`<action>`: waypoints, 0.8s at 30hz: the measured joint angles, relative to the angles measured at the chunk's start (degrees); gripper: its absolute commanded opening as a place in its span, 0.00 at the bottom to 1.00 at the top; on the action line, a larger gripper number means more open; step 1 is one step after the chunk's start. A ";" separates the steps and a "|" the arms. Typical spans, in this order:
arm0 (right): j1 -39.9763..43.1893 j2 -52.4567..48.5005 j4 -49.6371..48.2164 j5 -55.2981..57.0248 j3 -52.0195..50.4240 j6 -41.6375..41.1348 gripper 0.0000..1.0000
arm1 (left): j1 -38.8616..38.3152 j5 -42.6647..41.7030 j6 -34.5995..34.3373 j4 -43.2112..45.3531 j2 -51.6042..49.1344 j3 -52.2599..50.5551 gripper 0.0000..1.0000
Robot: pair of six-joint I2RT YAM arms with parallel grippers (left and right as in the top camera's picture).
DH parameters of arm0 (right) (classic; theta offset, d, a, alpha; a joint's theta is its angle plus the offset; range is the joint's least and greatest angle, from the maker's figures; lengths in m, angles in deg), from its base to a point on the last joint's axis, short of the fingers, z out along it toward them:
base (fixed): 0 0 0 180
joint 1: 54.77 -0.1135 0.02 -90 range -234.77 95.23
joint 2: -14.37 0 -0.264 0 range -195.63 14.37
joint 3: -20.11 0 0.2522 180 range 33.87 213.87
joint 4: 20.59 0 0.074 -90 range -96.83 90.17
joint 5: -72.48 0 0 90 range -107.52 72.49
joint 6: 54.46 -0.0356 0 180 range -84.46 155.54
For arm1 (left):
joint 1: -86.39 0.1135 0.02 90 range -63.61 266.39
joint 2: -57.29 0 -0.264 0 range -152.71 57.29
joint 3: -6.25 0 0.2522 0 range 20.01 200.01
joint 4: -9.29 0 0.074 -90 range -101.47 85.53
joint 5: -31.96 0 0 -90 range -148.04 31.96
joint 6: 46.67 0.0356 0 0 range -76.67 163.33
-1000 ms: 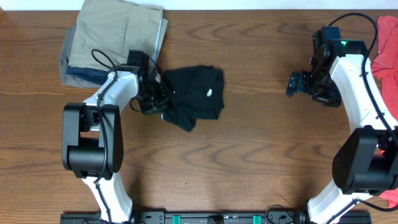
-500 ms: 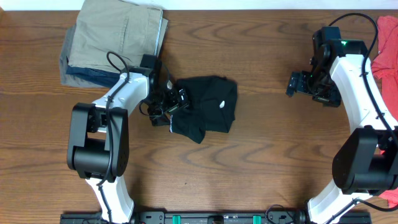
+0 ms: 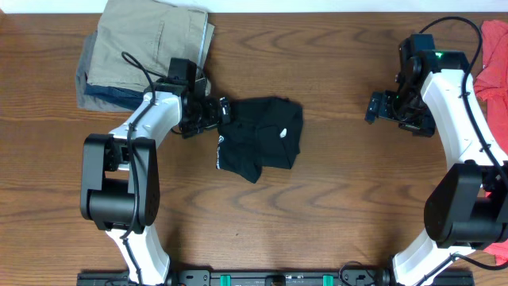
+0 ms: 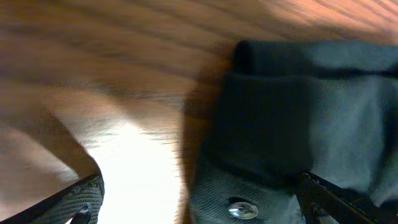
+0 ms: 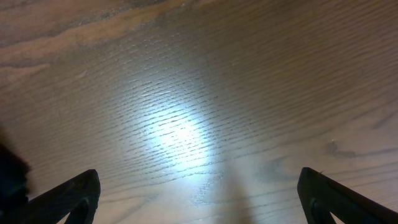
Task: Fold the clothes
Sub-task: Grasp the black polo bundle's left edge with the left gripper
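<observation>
Change noted: the left gripper [image 3: 221, 111], which a second ago was clamped on the left edge of the black short-sleeved shirt of soft fabric [image 3: 262, 139], has let go; its jaws now stand wide apart and it has drawn back up the frame, just off the shirt's upper left corner; in that second the shirt slid a little right and down the frame and now lies free on the wooden tabletop [image 3: 317, 206], left of centre in the overhead view; judgement: this fold or drag is finished, and a fresh grasp is needed before any further fold. Right gripper [image 3: 373, 107] unchanged, jaws open, over bare wood at upper right, well apart from the shirt. Shirt's look: a compact, roughly square bundle, layers doubled, lower left corner jutting out unevenly; small white mark [image 3: 279, 133] faces up near the right side; the left wrist view shows a folded hem ridge and a small round metallic stud [image 4: 241, 210]. Folded khaki garment [image 3: 151, 36] sits at upper left; red garment [image 3: 496, 63] at the right edge.
</observation>
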 measured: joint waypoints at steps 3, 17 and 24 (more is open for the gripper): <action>0.00 0.00 0.00 -0.02 0.00 0.00 0.99 | -0.02 -2.84 3.02 0.00 -0.31 -0.04 0.91; 0.00 0.00 -0.02 0.00 0.00 0.00 0.99 | -1.60 -11.28 8.85 0.15 -0.68 -3.67 0.35; 0.00 0.00 0.00 -0.02 0.00 0.00 0.99 | -1.77 -11.06 8.50 -1.70 -1.16 -3.50 0.06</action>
